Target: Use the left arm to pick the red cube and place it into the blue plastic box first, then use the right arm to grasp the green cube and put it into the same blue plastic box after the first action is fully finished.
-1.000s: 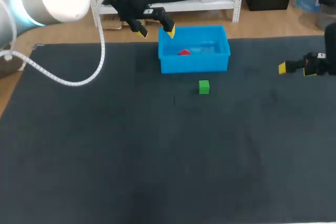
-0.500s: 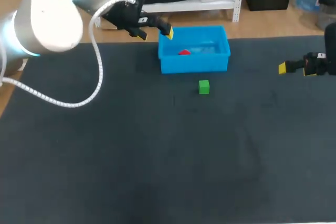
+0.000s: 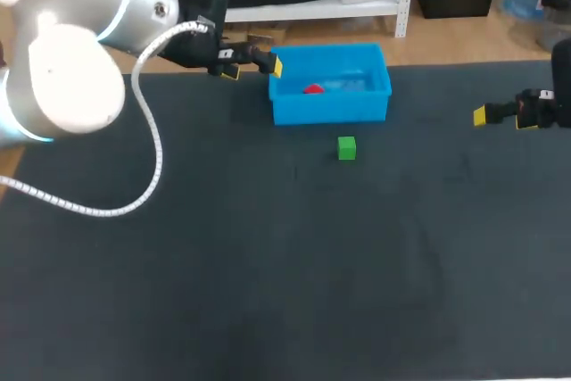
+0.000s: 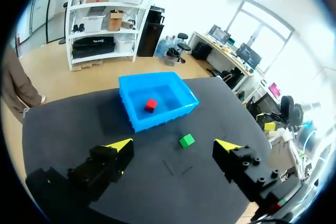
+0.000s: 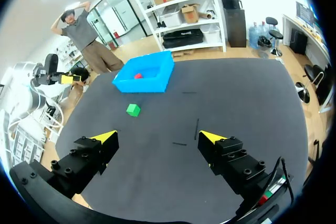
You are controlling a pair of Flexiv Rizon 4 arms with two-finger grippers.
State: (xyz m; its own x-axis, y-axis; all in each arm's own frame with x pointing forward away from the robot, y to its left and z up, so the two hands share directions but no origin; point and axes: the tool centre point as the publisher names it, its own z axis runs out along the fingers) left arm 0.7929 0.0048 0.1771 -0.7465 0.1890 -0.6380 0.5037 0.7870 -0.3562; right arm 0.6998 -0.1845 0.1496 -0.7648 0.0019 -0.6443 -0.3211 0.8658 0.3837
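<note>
Red cube (image 3: 313, 89), small & bright, in blue box (image 3: 330, 110); L gripper (image 3: 253, 69), R gripper (image 5: 157, 137) both spread.

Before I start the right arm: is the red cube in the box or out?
In. The red cube sits on the floor of the box, inside its walls; the left gripper is open and empty.

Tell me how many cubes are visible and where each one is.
2. The red cube lies inside the blue plastic box; the green cube sits on the table just outside it.
</note>
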